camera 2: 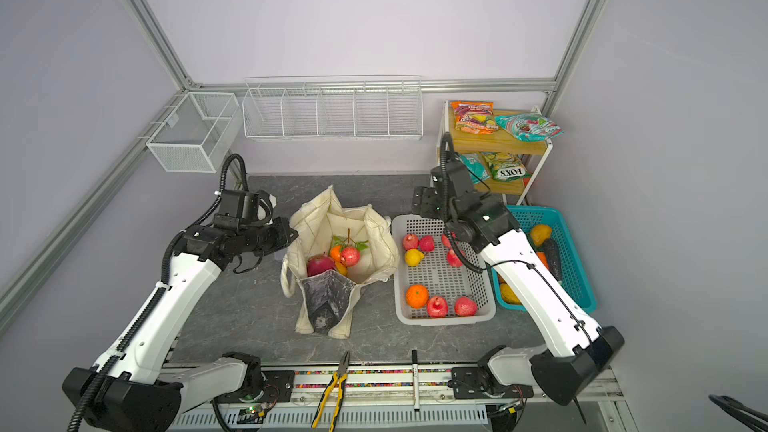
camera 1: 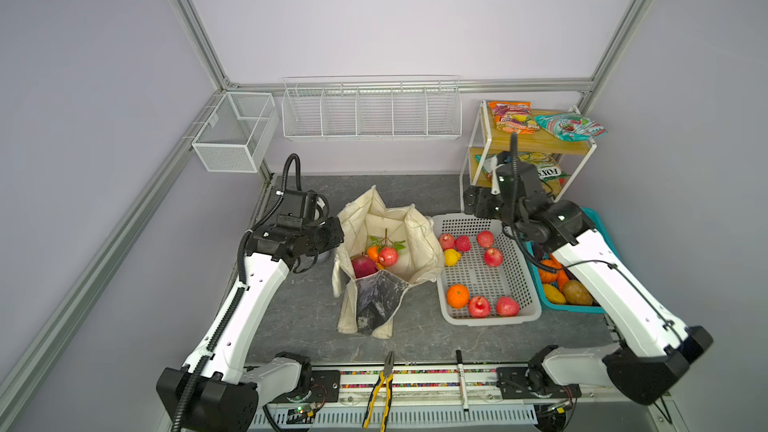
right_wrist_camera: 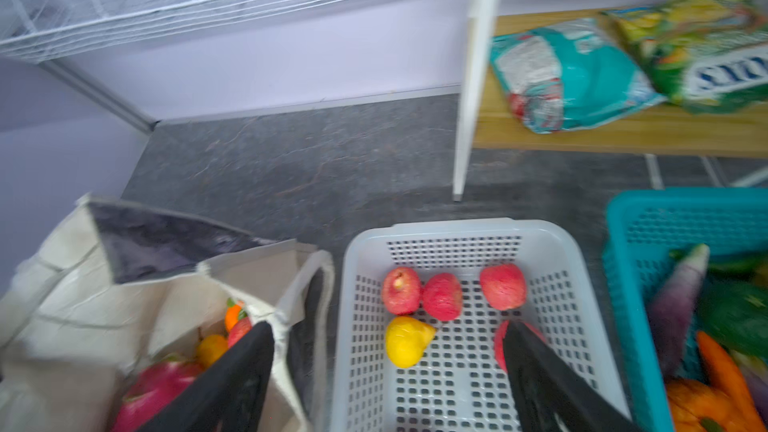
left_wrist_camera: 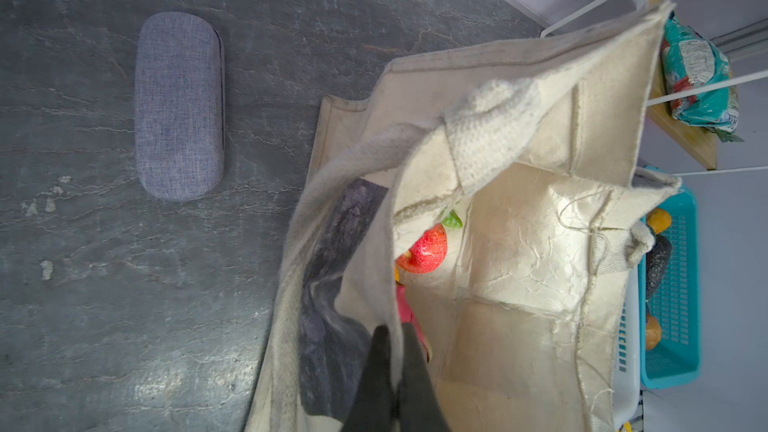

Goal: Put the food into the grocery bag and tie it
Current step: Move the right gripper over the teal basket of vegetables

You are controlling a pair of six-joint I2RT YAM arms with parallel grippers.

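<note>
Since the left gripper [left_wrist_camera: 392, 336] is clamped fully closed on the left-hand rim of the grocery bag [camera 1: 419, 238], left of centre in both top views, my read is it's a brace: mouth held up and open so drops land inside. Grey glasses case [left_wrist_camera: 179, 105] lies on the table [camera 1: 299, 317] just left of the bag, apart from it, no part in the job. Bag stands centre frame, mouth gaping, one dark printed panel folded forward at its lower edge, straps slack and untied. Inside it: magenta dragon fruit [camera 1: 363, 264] and a red apple [camera 1: 387, 256] among others, so loading looks partly done. White basket [camera 1: 490, 320] sits right against the bag; whether touching, can't tell. It holds several red fruits [camera 1: 493, 256], a lemon [camera 1: 451, 256] and an orange [camera 1: 457, 296]. Right gripper [right_wrist_camera: 387, 324] passes over the basket's upper end, jaws spread wide with nothing between them. Looks to be moving fast towards the teal basket for the next pick. Teal basket [camera 2: 575, 251] further right, partly under the right arm, has vegetables [camera 1: 552, 276]. Upper right, the shelf [camera 1: 540, 141] carries snack packets [camera 1: 510, 117], none bagged yet. Tying comes last.
</note>
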